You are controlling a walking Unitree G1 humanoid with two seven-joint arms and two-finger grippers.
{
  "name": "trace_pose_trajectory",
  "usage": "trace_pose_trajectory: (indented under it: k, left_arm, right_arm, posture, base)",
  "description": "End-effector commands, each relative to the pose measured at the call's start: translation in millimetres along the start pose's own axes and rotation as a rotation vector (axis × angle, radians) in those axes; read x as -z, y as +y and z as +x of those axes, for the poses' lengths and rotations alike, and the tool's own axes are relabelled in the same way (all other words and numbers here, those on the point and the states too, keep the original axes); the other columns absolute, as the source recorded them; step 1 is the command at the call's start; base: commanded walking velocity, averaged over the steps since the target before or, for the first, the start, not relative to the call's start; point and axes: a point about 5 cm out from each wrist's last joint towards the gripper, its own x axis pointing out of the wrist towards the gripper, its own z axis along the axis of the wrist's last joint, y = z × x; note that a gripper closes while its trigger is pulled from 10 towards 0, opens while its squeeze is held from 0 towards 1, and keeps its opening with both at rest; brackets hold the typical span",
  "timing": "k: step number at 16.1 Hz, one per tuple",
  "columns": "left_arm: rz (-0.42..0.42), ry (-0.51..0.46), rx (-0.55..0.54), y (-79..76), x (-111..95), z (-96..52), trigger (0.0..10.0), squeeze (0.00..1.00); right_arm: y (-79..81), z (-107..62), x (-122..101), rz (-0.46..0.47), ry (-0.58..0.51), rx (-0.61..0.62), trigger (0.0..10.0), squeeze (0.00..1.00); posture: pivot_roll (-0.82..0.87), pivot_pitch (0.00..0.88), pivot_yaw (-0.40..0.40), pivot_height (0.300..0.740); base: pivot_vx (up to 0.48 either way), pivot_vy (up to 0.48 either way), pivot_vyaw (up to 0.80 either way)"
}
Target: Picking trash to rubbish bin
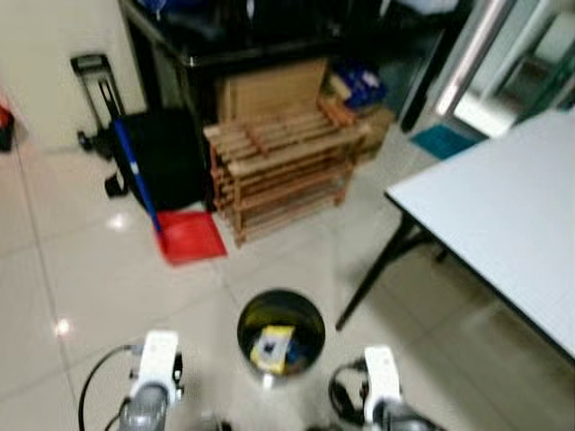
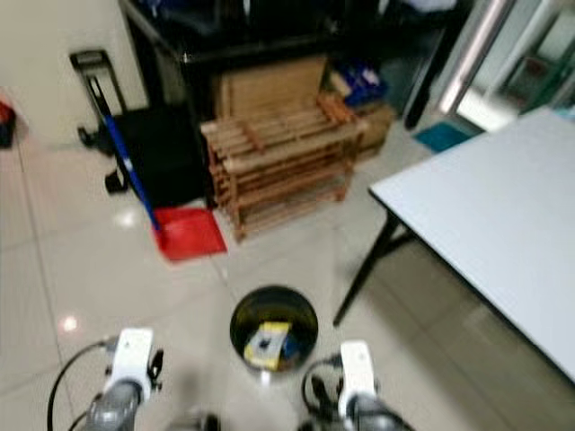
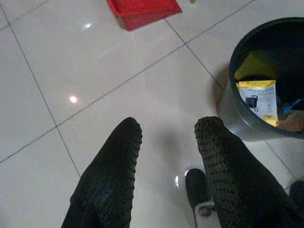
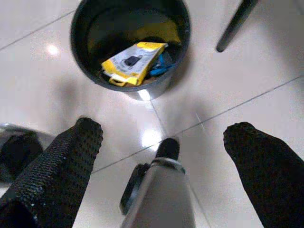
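A round black rubbish bin [image 1: 280, 308] stands on the tiled floor just ahead, between my two arms. Inside it lies a yellow and white packet [image 4: 132, 61] with other scraps. My left gripper [image 3: 168, 129] hangs open over bare floor beside the bin [image 3: 266, 80], with nothing between its fingers. My right gripper [image 4: 161, 135] is open wide above the floor near the bin [image 4: 130, 14], also holding nothing. Both arms [image 1: 154, 373] sit low at the bottom of the head views.
A red dustpan [image 1: 190, 235] with a blue handle leans by a black case. A wooden slatted rack [image 1: 286, 162] stands behind the bin. A white table [image 1: 503, 215] with black legs [image 1: 377, 265] fills the right side. Open tiled floor lies to the left.
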Motion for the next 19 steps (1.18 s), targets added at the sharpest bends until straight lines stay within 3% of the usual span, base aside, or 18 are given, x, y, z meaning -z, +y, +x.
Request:
trace_pose_trajectory:
  k: [1,19]
  left_arm:
    - [-0.01,0.025,0.004,-5.4,7.2,-2.6,10.0,0.0]
    - [-0.013,0.025,0.005,-5.5,7.8,-2.9,10.0,0.0]
  right_arm:
    - [-7.5,-3.1,6.8,0.016,0.022,0.02,10.0,0.0]
    - [-7.1,-3.6,8.7,0.024,0.027,0.011,10.0,0.0]
  posture:
    - [-0.01,0.095,-0.068,0.74]
    - [-0.01,0.098,-0.07,0.74]
  base:
    - [0.0,0.0,0.0]
    - [-0.04,0.0,0.0]
